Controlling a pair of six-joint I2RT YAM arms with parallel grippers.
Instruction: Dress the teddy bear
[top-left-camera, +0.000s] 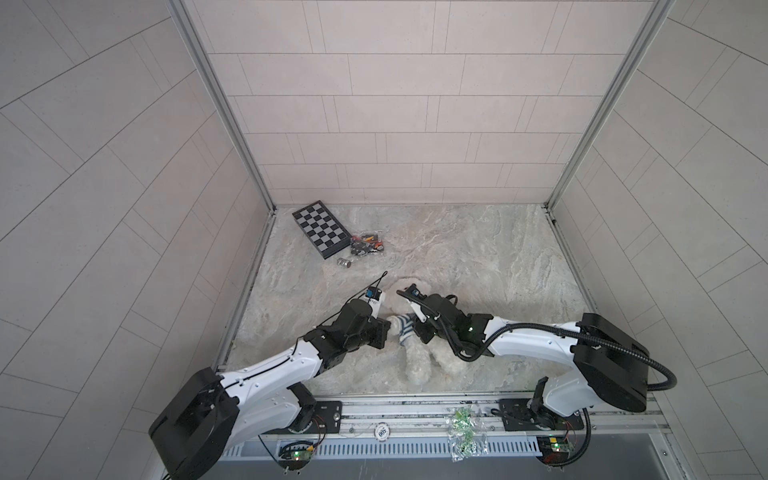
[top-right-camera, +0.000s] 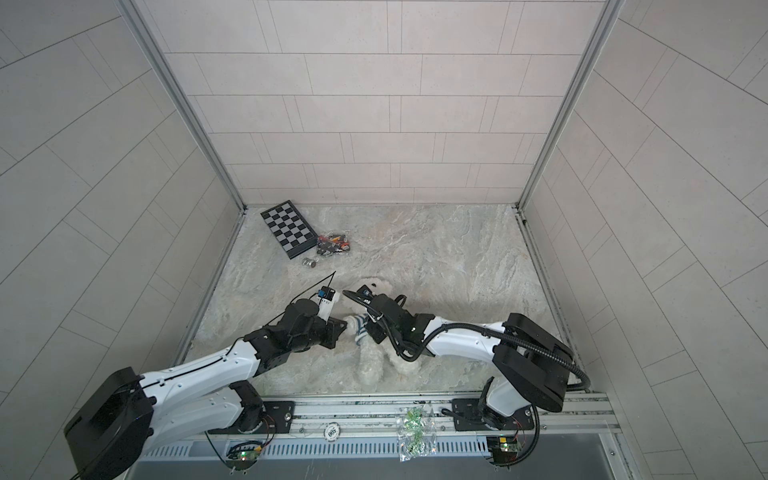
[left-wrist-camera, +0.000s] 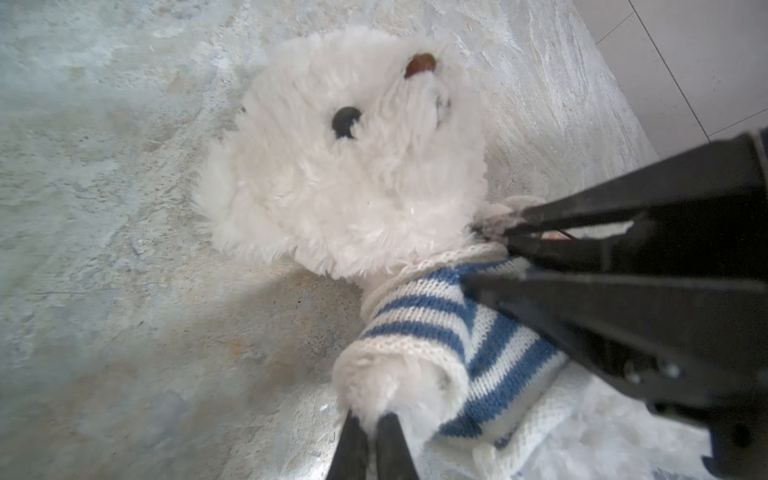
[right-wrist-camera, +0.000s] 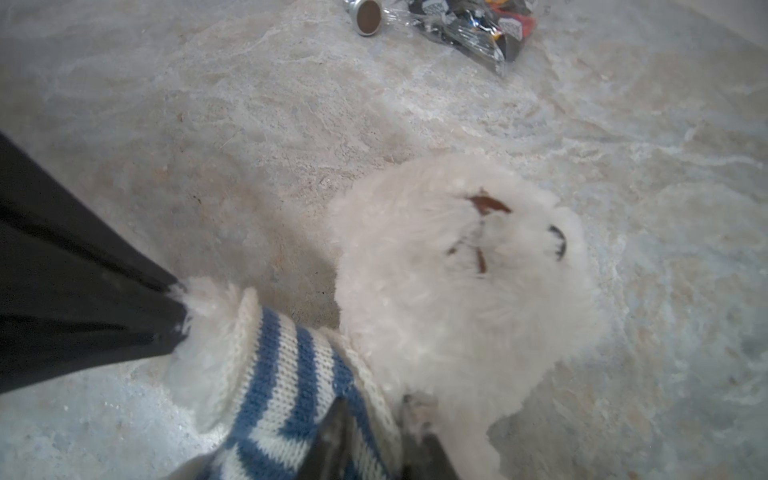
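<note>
Teddy bear (top-left-camera: 417, 365) lies on its back on the marble-look worktop (top-left-camera: 478, 257), near the front middle, with its head toward the far wall and its legs toward the base rail. Both wrist views show its face turned up.

Striped knit shirt (left-wrist-camera: 415, 316): blue and white, on the bear's upper body. One sleeve is filled and a white paw sticks out of the cuff.

Left arm: I see it reaching from the near-left base forward and inward, with the wrist bent toward the middle. The left end effector (left-wrist-camera: 370, 424) is closed, its fingertips pinching the paw just past the cuff. The right wrist view shows the same pinch from the side.

Right arm: the elbow is out to the right and the forearm is stretched low toward the middle. The right end effector (right-wrist-camera: 374, 409) sits at the bear's neck and shoulder, jaws drawn in on the shirt's collar edge with knit fabric between them.

The two end effectors are near each other over the bear's chest.

Far left corner: a chessboard (top-left-camera: 320, 228), with a clear bag of pieces (top-left-camera: 365, 245) beside it, well apart from the bear.
</note>
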